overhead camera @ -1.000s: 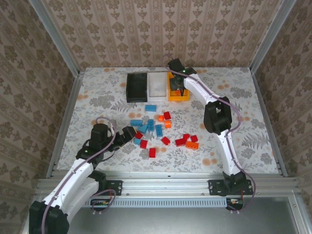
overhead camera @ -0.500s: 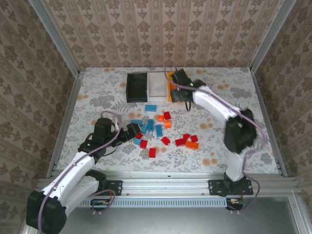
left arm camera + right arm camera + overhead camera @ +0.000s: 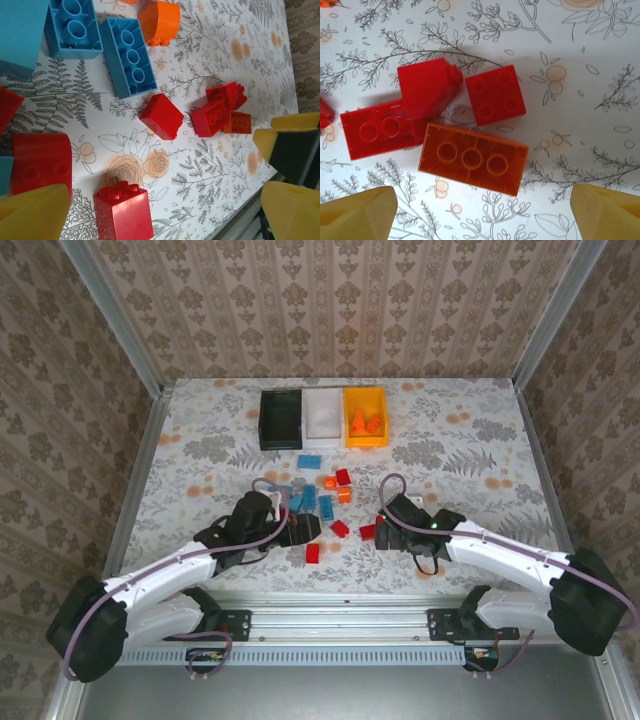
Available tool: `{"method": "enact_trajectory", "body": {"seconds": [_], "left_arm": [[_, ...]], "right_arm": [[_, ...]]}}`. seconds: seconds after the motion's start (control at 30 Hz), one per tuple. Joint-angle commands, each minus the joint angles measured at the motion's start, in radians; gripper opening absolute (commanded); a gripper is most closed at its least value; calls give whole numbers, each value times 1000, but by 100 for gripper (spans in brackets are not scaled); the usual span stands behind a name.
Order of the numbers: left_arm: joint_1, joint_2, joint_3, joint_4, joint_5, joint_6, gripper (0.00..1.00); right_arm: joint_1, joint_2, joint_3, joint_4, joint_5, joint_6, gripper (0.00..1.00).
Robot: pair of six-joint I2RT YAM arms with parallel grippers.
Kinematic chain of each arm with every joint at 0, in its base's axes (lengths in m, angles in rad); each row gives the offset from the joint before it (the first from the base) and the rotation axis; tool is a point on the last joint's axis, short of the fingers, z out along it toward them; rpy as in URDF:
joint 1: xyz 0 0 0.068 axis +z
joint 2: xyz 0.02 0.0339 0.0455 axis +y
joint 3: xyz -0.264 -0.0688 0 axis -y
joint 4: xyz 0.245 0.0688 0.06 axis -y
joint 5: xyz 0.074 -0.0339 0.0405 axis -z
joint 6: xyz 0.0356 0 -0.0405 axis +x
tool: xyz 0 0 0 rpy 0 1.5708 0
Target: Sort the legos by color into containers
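Floral cloth covers the table (image 3: 200, 445). At its far edge a black bin (image 3: 264, 422), a white bin (image 3: 323, 443) and an orange bin (image 3: 366, 443) stand side by side in a row. The orange bin holds two orange pieces. The loose legos (image 3: 309, 498) lie mid-table near both grippers, with one blue brick right in front of the bins.

The right gripper (image 3: 480, 217) hangs low over an orange brick (image 3: 472, 159), jaws wide apart and empty. That brick looks like the pick in hand, bound for the orange bin.

It is hemmed in. A long red brick (image 3: 375, 131) meets its left end, a sloped red brick (image 3: 427, 90) touches its upper edge, and a square red brick (image 3: 495, 95) sits just beside. Only the lower side and right end are free.

As the jaws stand, they would close along the brick's length, and one jaw would come down on the long red brick. Better to shift so that jaw drops into the seam, then close slowly (a red passenger would spoil the sort).

The left gripper (image 3: 160, 197), jaws also wide apart and empty, hovers over red pieces, with blue bricks (image 3: 130, 57) beyond. It should keep clear of the right arm.
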Motion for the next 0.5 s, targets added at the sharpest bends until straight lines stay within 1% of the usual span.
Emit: {"method": "enact_trajectory", "body": {"seconds": [0.0, 0.07, 0.2, 0.33, 0.47], "left_arm": [[-16, -7, -3, 41, -34, -6, 100], [-19, -19, -8, 32, -44, -11, 100], [-22, -46, -13, 3, -58, -14, 100], [-25, -73, -21, -17, -65, -20, 100], [-24, -85, -22, -27, -75, -21, 100]], "right_arm": [[3, -6, -26, 15, -40, 69, 93], [5, 36, -20, 39, -75, 60, 93], [11, 101, -16, 92, -85, 61, 93], [11, 146, -8, 80, -19, 50, 91], [11, 212, 3, 76, 19, 46, 86]]}}
